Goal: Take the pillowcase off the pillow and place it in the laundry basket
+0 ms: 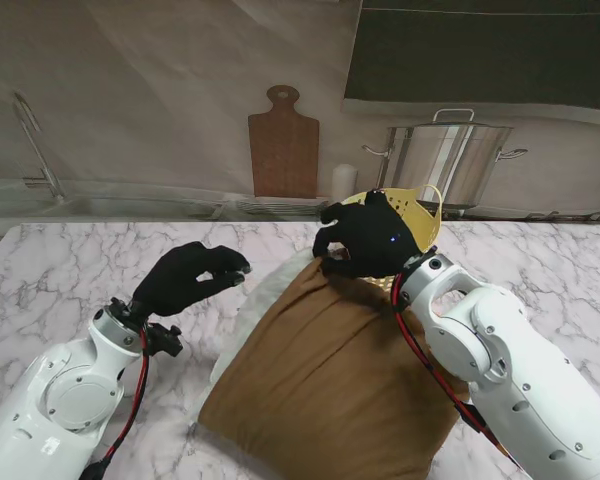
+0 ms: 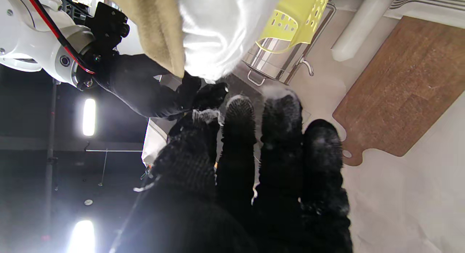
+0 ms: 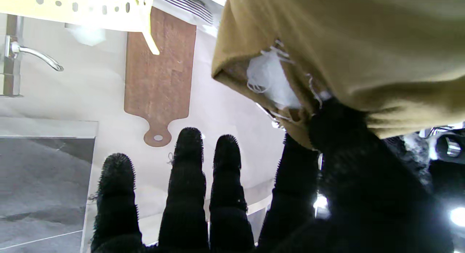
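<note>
The pillow [image 1: 242,305] lies mid-table in the brown pillowcase [image 1: 330,370], with its white surface exposed at the case's left, open edge. That edge's corner is pinched between thumb and forefinger of the right hand [image 1: 368,238], the other fingers [image 3: 189,165] being held straight and apart. The left hand [image 1: 188,277] is held just left of the pillow, fingers loosely curled with nothing held. The yellow laundry basket [image 1: 417,205] is seen just beyond the pillow's far-right corner. Bare marble table [image 1: 70,260] is left open to the pillow's left.

Matt brown cloth pillowcase [image 1: 330,370], glossy marble table [image 1: 60,270], perforated yellow plastic basket [image 1: 420,208], shiny steel pot [image 1: 445,160].
</note>
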`<action>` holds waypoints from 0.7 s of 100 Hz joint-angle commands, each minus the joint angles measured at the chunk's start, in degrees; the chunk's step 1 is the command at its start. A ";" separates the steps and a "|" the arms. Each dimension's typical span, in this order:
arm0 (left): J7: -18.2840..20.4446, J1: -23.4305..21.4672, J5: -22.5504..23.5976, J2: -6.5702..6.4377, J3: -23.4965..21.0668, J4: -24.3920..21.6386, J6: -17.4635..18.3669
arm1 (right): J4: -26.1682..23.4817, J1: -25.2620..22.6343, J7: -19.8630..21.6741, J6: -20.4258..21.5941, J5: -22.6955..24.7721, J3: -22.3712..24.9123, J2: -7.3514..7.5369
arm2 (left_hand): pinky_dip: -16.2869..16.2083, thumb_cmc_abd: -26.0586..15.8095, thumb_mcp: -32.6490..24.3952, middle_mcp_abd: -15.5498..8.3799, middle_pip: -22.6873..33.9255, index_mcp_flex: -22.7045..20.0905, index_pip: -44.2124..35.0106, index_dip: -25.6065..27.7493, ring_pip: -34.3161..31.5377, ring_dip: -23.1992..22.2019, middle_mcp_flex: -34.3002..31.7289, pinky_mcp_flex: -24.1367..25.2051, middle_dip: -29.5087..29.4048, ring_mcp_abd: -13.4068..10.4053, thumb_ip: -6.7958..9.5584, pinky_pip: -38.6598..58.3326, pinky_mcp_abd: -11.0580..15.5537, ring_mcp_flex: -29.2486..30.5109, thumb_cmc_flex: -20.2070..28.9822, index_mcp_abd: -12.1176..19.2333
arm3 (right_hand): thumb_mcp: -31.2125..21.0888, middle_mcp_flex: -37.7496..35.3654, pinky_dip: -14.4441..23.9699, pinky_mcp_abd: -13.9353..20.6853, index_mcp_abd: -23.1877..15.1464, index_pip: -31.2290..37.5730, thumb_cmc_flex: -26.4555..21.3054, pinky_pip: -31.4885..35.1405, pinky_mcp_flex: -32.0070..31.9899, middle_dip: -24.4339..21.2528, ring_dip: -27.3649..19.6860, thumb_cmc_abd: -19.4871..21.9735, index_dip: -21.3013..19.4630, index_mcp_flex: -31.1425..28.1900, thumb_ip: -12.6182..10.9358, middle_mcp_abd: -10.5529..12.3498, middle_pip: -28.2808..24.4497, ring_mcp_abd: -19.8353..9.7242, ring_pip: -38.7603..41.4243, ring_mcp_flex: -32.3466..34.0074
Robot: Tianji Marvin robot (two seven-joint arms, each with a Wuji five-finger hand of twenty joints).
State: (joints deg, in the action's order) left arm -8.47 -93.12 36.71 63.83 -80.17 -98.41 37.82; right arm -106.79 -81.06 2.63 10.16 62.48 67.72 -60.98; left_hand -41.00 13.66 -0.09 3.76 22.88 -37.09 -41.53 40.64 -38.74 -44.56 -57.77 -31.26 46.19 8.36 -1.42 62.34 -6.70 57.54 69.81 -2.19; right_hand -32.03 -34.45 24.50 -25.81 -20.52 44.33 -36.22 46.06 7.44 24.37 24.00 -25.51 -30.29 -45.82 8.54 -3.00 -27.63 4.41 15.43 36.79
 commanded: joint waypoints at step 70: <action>11.83 5.26 -11.34 -1.02 6.32 4.96 -12.81 | 3.05 3.38 -4.38 1.04 -5.52 -5.29 -0.78 | 7.91 -0.16 1.02 16.00 -22.21 23.44 40.64 -22.73 24.64 18.53 39.25 17.69 -35.07 5.24 0.99 -16.80 -2.16 -25.14 -15.02 -16.37 | -6.72 -14.86 0.65 -1.09 6.44 14.38 -2.23 1.56 3.46 14.19 9.44 5.52 -15.39 1.46 2.29 6.04 -8.96 -5.91 11.30 15.28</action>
State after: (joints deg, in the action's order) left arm 1.66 -88.42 25.09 63.22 -74.35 -94.18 25.90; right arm -103.68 -78.32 -1.21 11.26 57.12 62.96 -61.14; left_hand -33.99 11.36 0.72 18.29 1.94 -16.57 -1.93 19.18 -14.89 -27.29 -21.85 -14.54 12.14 12.77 -1.40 61.82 -9.05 33.26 54.20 -16.96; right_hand -37.78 -49.51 24.52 -25.83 -13.60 49.52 -37.17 47.14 11.41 37.89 32.40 -24.84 -41.14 -42.43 9.04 1.68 -35.33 0.01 25.76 50.99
